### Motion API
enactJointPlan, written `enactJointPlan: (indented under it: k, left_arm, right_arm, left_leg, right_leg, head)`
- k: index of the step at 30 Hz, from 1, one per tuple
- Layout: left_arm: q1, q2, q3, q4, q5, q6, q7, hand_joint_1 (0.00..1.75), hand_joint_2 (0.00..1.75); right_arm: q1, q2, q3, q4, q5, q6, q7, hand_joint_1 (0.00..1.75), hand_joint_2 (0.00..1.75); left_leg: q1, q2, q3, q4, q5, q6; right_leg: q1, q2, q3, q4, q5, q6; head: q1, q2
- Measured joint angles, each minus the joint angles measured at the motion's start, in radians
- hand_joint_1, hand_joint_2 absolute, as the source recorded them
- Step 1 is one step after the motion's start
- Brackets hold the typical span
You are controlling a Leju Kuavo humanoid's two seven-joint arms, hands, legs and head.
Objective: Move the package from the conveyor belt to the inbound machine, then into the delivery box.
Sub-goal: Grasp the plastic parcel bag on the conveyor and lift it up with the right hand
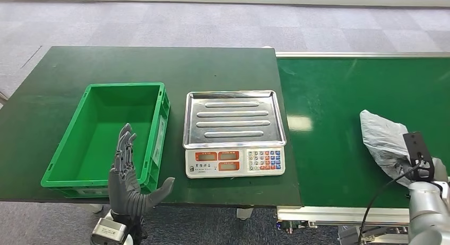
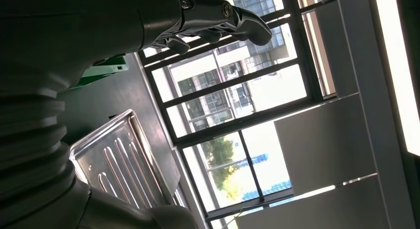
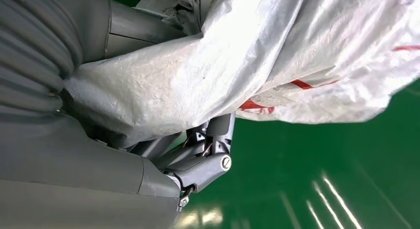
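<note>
one package [image 1: 383, 141], one scale [image 1: 234, 133], one crate [image 1: 111, 136].

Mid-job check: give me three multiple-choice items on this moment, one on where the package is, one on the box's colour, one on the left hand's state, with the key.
1. Where is the package?
A. On the conveyor belt, at the right hand
B. On the scale's tray
C. In the delivery box

2. What colour is the delivery box?
A. Blue
B. Green
C. Grey

3. What is the left hand doing?
A. Holding the package
B. Pressing the scale's keys
C. Holding nothing, fingers apart

Key: 1 A, the grey bag lies on the green belt on the right, and the right wrist view shows the fingers around it. 2 B, its walls and floor are bright green. 3 C, the head view shows it raised near the box's front edge with the fingers spread and nothing in them.
</note>
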Motion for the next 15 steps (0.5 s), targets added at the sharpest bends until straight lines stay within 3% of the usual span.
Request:
enactJointPlan:
  k: [4,8,12,15]
  left_arm:
    - [0.003,0.0,0.001,-0.009,-0.006,0.029,0.0,0.0,1.75]
    - [0.003,0.0,0.001,-0.012,-0.007,0.039,0.0,0.0,1.75]
    - [-0.014,0.002,0.003,-0.022,-0.006,0.072,0.0,0.0,1.75]
    - [-0.033,0.007,0.005,-0.021,-0.005,0.078,0.0,0.0,1.75]
  right_arm:
    - [-0.026,0.033,-0.055,-0.045,-0.166,-0.063,-0.284,1.75,1.75]
    - [-0.038,0.049,-0.063,-0.07,-0.203,-0.076,-0.345,1.75,1.75]
    - [-0.044,0.242,0.104,-0.422,-0.391,-0.19,-0.468,1.75,1.75]
    - [-0.061,0.327,0.28,-0.533,-0.395,-0.228,-0.449,1.75,1.75]
  left_leg:
    - [0.0,0.001,-0.001,0.0,0.0,0.0]
    - [0.0,0.001,-0.001,0.0,0.001,-0.001]
    - [0.001,0.003,0.001,-0.002,0.003,-0.004]
    - [0.002,0.009,0.002,-0.003,0.004,-0.005]
  right_leg:
    - [0.0,0.001,-0.001,0.0,0.0,0.0]
    - [0.0,0.001,-0.001,0.0,0.0,0.0]
    - [0.001,0.004,-0.002,0.001,0.002,-0.002]
    - [0.002,0.011,-0.005,0.002,0.003,-0.005]
  head:
    - [0.0,0.0]
    - [0.0,0.0]
    - [0.0,0.0]
    - [0.0,0.0]
